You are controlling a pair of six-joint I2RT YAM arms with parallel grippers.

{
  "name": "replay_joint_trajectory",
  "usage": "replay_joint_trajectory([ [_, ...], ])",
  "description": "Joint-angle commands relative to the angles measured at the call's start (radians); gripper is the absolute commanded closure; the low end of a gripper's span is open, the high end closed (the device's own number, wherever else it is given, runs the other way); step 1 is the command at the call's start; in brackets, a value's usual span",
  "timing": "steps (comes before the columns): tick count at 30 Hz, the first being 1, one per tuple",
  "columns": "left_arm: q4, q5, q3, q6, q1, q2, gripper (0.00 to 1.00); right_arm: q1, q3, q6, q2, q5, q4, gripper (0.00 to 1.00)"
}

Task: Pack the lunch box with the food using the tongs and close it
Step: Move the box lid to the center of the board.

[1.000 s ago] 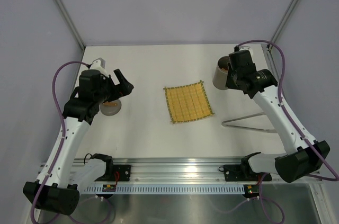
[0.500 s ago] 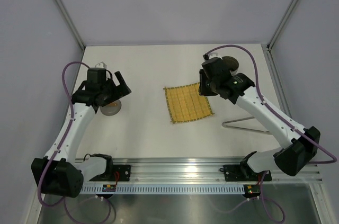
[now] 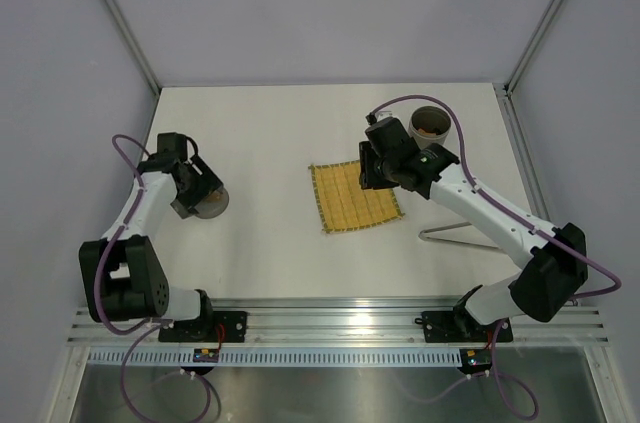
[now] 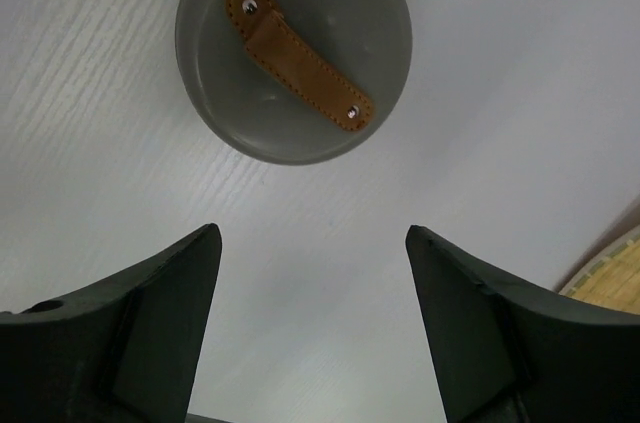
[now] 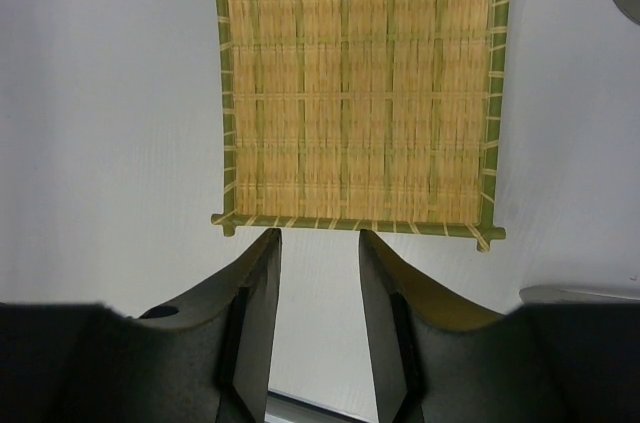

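The lunch box [image 3: 428, 123] stands upright and uncovered at the back right, with something orange showing inside; I cannot make out separate pieces of food. Its round grey lid [image 3: 213, 204] [image 4: 293, 48], with a brown strap, lies flat on the left. My left gripper [image 3: 197, 186] [image 4: 312, 243] hovers just beside the lid, open and holding nothing. Over the far right corner of the mat is my right gripper [image 3: 370, 165] [image 5: 317, 238], its jaws apart with only bare table between them. The silver tongs [image 3: 468, 235] lie on the table to the right of the mat.
The yellow woven mat [image 3: 355, 193] [image 5: 360, 88] lies in the middle with nothing on it. Grey walls and metal frame posts close the table at the back and sides. The rail with the arm bases runs along the near edge.
My right arm swung left from the lunch box to the mat's far corner and its jaws opened. My left arm drew back to the left, beside the lid.
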Motion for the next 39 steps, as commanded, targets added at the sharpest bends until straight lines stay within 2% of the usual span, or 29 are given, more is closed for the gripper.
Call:
replay_joint_trajectory([
  [1,0.054,-0.128,0.084,-0.065,0.007,0.09,0.23,0.007,-0.015,-0.024,-0.029,-0.025,0.052,0.56],
  [7,0.061,-0.182,0.178,-0.12,0.01,0.222,0.37,0.006,-0.05,-0.032,-0.059,-0.019,0.058,0.55],
  [11,0.052,-0.202,0.206,-0.143,0.009,0.278,0.42,0.006,-0.075,-0.032,-0.084,-0.004,0.052,0.55],
  [20,0.118,-0.202,0.128,-0.169,0.009,0.314,0.42,0.007,-0.09,-0.018,-0.107,0.001,0.05,0.55],
  [22,0.132,-0.191,0.115,-0.174,0.009,0.328,0.45,0.006,-0.09,-0.017,-0.108,0.0,0.052,0.55],
  [24,0.146,-0.173,0.121,-0.175,0.009,0.36,0.52,0.006,-0.09,-0.015,-0.108,-0.002,0.05,0.55],
  [25,0.146,-0.165,0.135,-0.175,0.009,0.374,0.64,0.006,-0.089,-0.015,-0.108,0.0,0.049,0.55],
  [27,0.153,-0.135,0.138,-0.175,0.007,0.391,0.75,0.006,-0.092,-0.014,-0.113,0.003,0.046,0.55],
  [28,0.16,-0.127,0.134,-0.175,0.007,0.388,0.83,0.007,-0.095,-0.015,-0.114,0.006,0.044,0.55],
  [29,0.172,-0.116,0.123,-0.174,0.006,0.384,0.85,0.006,-0.096,-0.014,-0.116,0.006,0.039,0.55],
  [31,0.175,-0.108,0.114,-0.169,0.0,0.358,0.97,0.007,-0.098,-0.014,-0.116,0.01,0.039,0.55],
  [34,0.166,-0.095,0.106,-0.151,-0.033,0.304,1.0,0.007,-0.096,-0.012,-0.115,0.009,0.041,0.55],
  [39,0.134,-0.122,0.065,-0.154,-0.201,0.198,1.0,0.006,-0.087,-0.006,-0.102,0.0,0.05,0.55],
])
